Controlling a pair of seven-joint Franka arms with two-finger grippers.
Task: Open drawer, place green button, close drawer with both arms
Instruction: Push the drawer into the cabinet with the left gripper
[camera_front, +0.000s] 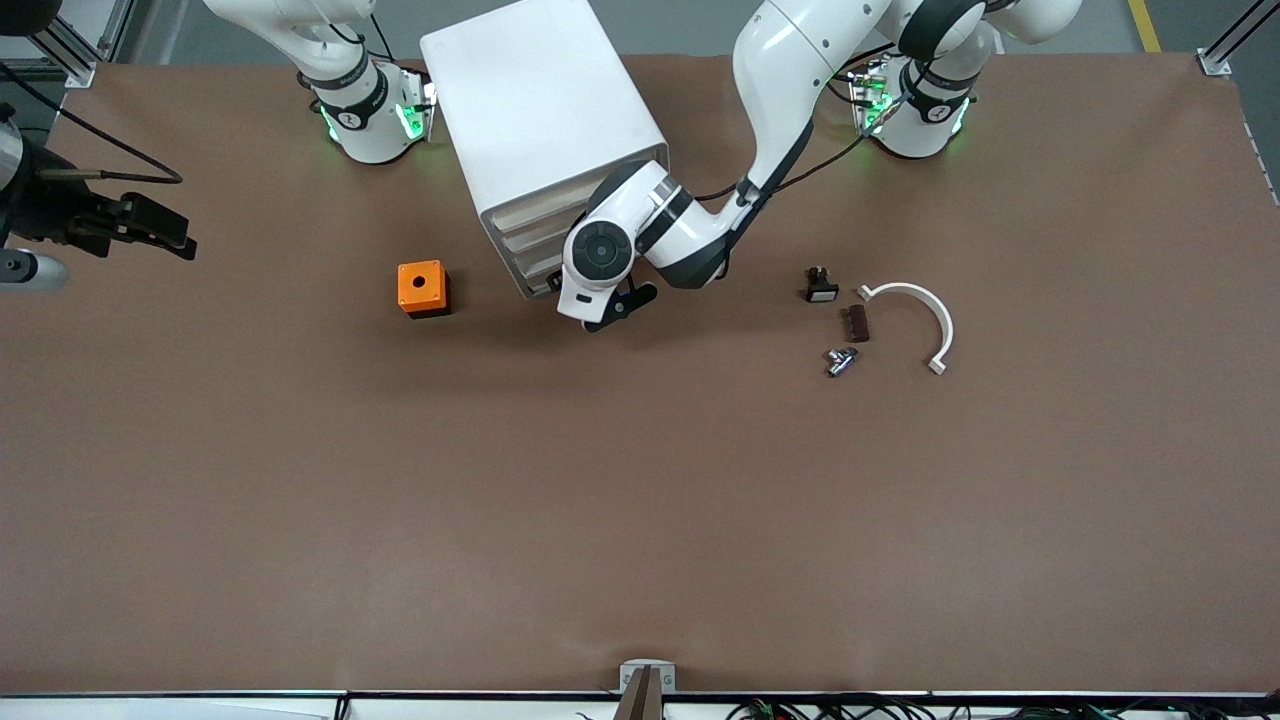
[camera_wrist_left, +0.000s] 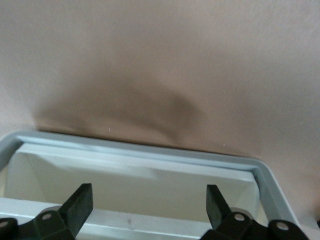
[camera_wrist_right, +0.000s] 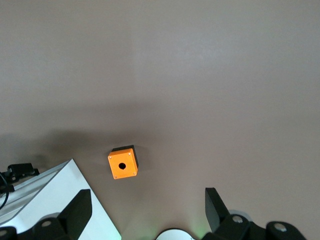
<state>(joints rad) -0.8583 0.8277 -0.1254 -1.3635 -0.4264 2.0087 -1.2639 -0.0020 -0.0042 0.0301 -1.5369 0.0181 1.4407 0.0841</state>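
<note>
Jaws on both arms stood spread wide, with nothing between them. We saw the left gripper (camera_front: 612, 306) in the upper middle of the front view. It hung low at the front of the white drawer cabinet (camera_front: 540, 100), its arm reaching in from its base at the top of the frame. We judged it was placed there to take hold of a drawer, so the opening step was the one in hand.

In the left wrist view its fingers (camera_wrist_left: 80, 205) flanked a grey-rimmed drawer (camera_wrist_left: 150, 150) with a pale interior. What we could see of that interior held nothing. We could not tell how far out the drawer stood. The cabinet's other drawers showed only as stacked fronts in the front view.

The right gripper (camera_wrist_right: 147, 200) appeared at the left edge of the front view. Its own camera looked down from high over the table (camera_wrist_right: 200, 60), taking in the orange box (camera_wrist_right: 123, 164), a corner of the cabinet and the green glow of its own base. We took that arm to be waiting.

The button (camera_front: 841, 360) lay on the table toward the left arm's end, in the middle band of the front view. It was well apart from the cabinet and touched by neither gripper. Close by it lay a black button with a white face (camera_front: 820, 286), a small brown piece (camera_front: 857, 322) and a white curved bracket (camera_front: 915, 312). The orange box sat beside the cabinet, toward the right arm's end.
</note>
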